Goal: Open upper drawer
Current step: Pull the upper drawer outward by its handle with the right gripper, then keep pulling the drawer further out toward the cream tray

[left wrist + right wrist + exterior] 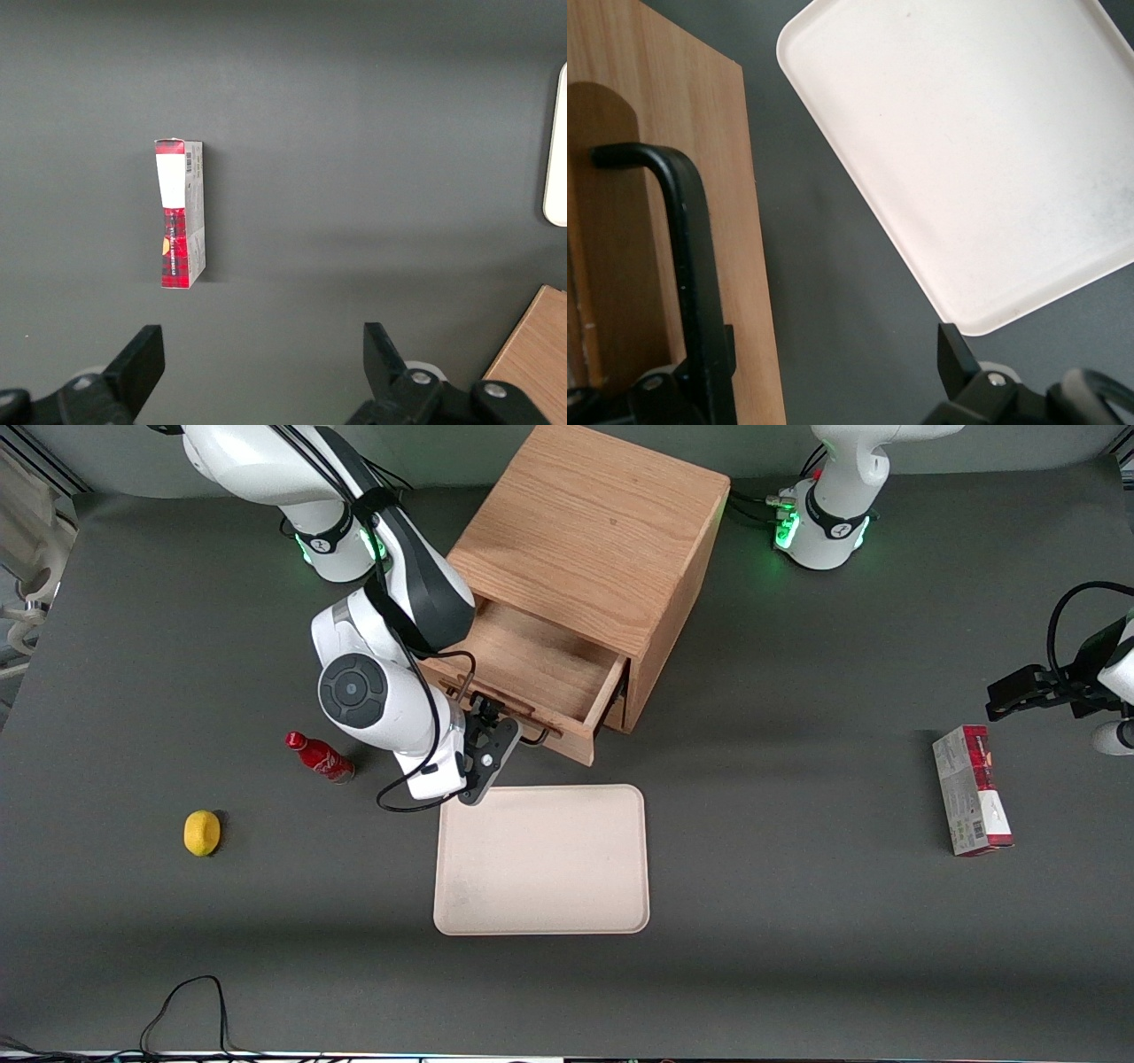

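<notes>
Boxy oak cabinet, at the tabletop's edge farthest from the front camera. Upper oak drawer: drawn well out, plain wooden tray exposed; opening judged essentially done. Right arm's black two-finger gripper: at the drawer front, fingers apart, thin black wire handle between them. Remaining: withdrawal only.

A dark grey matte table fills the scene under even, soft light. At 12 o'clock runs a paler grey strip; at 7 o'clock a black cable loops.
</notes>
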Robot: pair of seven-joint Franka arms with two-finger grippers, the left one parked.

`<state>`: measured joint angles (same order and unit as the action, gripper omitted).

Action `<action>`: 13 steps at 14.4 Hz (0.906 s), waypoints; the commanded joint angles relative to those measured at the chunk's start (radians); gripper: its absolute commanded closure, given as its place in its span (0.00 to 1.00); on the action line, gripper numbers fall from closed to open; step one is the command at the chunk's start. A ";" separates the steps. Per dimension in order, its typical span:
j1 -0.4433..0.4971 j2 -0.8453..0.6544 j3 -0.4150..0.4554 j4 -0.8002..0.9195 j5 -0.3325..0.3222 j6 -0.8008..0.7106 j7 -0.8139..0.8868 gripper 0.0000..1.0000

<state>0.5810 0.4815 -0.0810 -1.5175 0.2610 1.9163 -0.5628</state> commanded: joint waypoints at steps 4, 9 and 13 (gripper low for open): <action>-0.021 0.052 0.000 0.066 0.020 0.004 -0.016 0.00; -0.039 0.081 0.001 0.118 0.024 -0.002 -0.026 0.00; -0.062 0.091 0.007 0.135 0.027 -0.006 -0.028 0.00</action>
<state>0.5331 0.5320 -0.0811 -1.4401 0.2610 1.9106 -0.5723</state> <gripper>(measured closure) 0.000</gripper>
